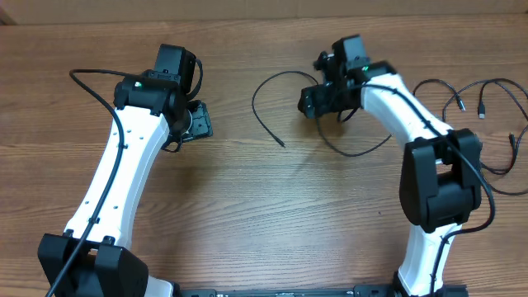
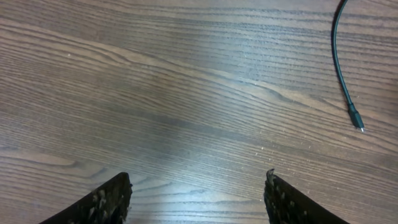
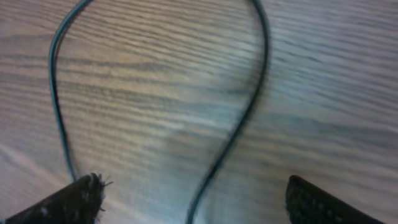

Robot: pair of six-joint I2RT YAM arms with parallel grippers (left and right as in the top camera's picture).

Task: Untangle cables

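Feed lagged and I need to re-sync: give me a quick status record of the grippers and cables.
left gripper: open, empty, over bare table
right gripper: open, fingers either side of the lone cable's loop
lone cable: mid-table, open curve, one plug end free
other cables: loose overlapping loops at far right, beside the right arm

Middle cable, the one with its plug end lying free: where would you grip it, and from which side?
Probably the straight stretch just behind the plug of the middle cable, from above and across its run: there it lies flat on the table with nothing over it.
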